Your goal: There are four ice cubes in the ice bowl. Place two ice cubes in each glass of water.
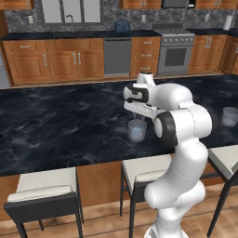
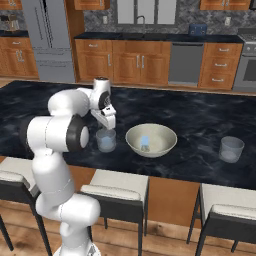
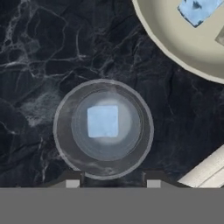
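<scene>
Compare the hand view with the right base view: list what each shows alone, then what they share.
Hand view alone: the look from straight above at the pale blue ice cube lying inside the short clear tumbler under the open two-finger gripper.

Right base view alone: the second clear tumbler farther right, the pale-seated stools, and the wooden cabinets.

Both: the near tumbler, the cream-white round bowl holding ice, and the dark marble counter.
</scene>
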